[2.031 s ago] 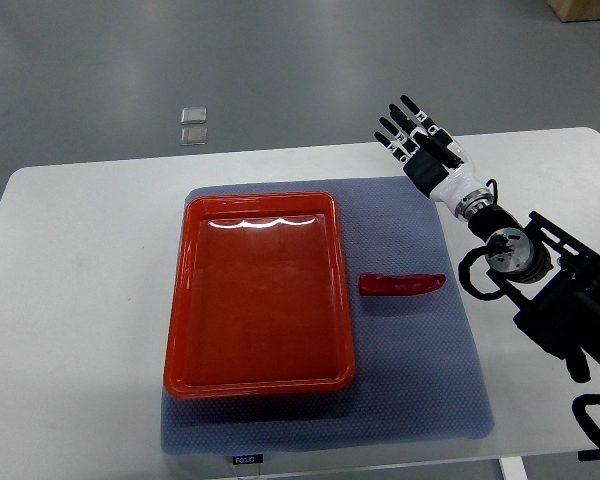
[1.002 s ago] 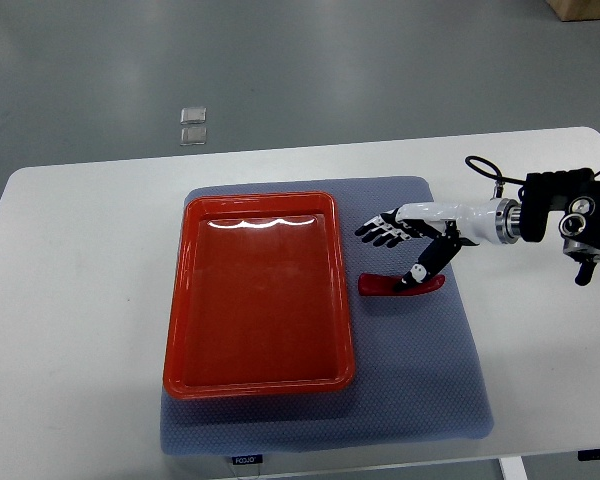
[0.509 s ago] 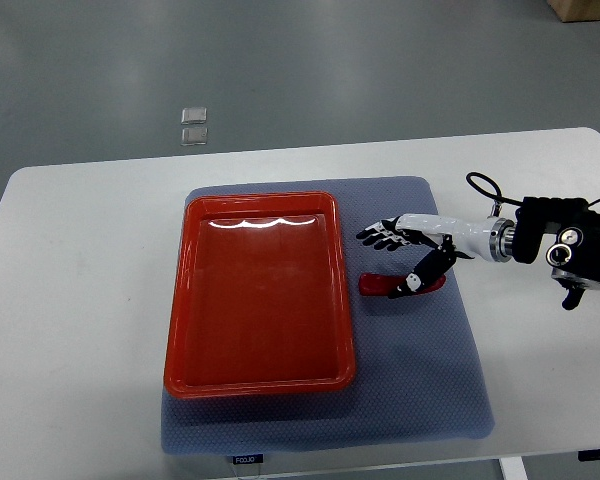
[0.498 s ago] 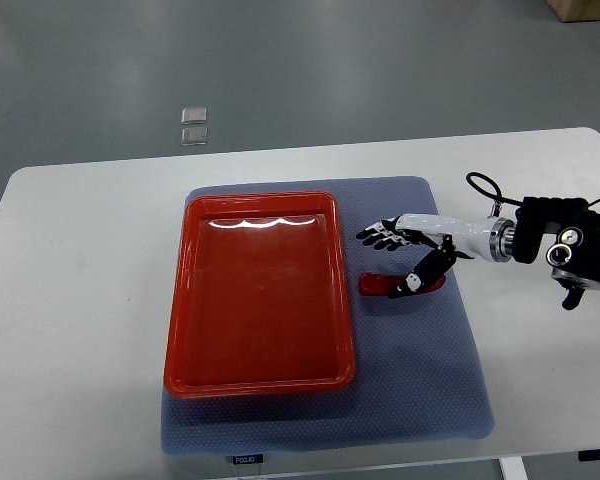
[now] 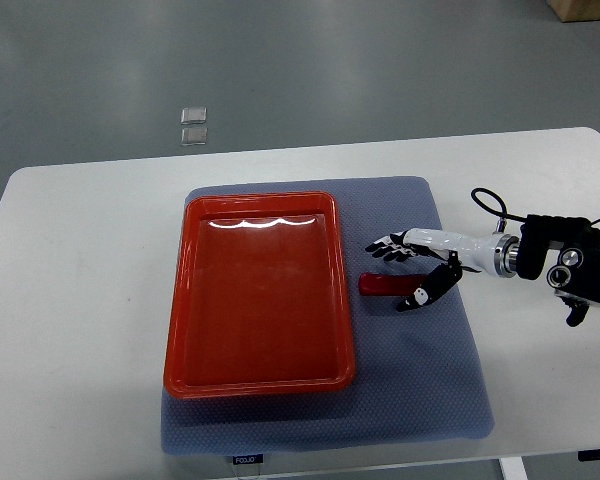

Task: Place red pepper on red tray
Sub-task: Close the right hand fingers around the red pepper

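The red pepper [image 5: 380, 286] lies on the blue-grey mat just right of the red tray [image 5: 260, 300], pointing left to right. Its right end is hidden under my right hand [image 5: 392, 276]. The hand reaches in from the right and sits low over the pepper, open. Its fingers [image 5: 385, 247] are spread on the far side of the pepper and the thumb [image 5: 420, 296] on the near side. I cannot tell whether they touch it. The tray holds nothing. My left arm is out of view.
The blue-grey mat [image 5: 420, 380] covers the middle of the white table [image 5: 80, 300]. Two small clear squares [image 5: 193, 125] lie on the floor beyond the table's far edge. A cardboard box corner [image 5: 585, 8] shows at the top right.
My right hand swung down from the far right of the mat to the pepper, then shifted slightly nearer, with the thumb now on the pepper's near side. The pepper has not moved.
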Action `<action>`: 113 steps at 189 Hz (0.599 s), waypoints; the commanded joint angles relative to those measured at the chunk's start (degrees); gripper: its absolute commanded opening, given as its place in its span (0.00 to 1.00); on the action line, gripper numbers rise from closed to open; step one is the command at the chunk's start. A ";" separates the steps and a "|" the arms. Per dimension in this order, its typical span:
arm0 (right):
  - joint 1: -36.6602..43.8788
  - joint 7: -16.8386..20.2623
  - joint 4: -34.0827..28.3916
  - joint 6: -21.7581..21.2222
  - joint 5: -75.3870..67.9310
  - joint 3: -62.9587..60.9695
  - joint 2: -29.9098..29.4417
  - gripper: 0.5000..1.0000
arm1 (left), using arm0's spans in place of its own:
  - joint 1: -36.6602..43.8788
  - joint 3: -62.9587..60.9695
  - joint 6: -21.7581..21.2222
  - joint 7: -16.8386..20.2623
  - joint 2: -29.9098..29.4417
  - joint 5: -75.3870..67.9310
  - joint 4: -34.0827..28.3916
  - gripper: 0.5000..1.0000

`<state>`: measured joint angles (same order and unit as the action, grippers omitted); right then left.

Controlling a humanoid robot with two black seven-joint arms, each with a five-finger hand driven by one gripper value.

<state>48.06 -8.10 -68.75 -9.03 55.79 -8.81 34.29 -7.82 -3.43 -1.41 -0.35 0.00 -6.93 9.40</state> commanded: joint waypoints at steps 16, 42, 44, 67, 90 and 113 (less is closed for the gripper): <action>-0.25 -0.77 0.01 0.68 1.16 0.02 -0.10 0.78 | 0.00 0.00 0.00 -0.09 0.00 -0.01 0.00 1.00; -0.60 -0.77 0.01 1.04 1.51 0.11 -0.54 0.72 | 0.00 0.00 0.00 0.00 0.00 -0.10 0.00 1.00; -0.60 -0.77 0.01 1.04 1.60 0.11 -0.63 0.72 | 0.00 0.00 0.00 0.00 0.00 -0.01 0.00 1.00; -0.69 -0.86 0.19 1.04 2.74 0.19 -1.07 0.61 | 0.09 0.00 0.00 0.00 0.00 -0.10 -0.09 1.00; -0.77 -0.86 0.19 1.56 3.01 0.19 -1.16 0.49 | 0.09 0.00 -0.09 0.00 0.00 -0.01 -0.09 1.00; -0.77 -0.86 0.28 1.74 3.01 0.28 -1.16 0.45 | 0.17 0.00 -0.09 0.00 0.00 -0.01 -0.09 1.00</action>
<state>47.30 -8.98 -68.50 -7.44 58.77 -8.57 33.14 -7.67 -3.43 -1.45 -0.37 0.00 -6.96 9.34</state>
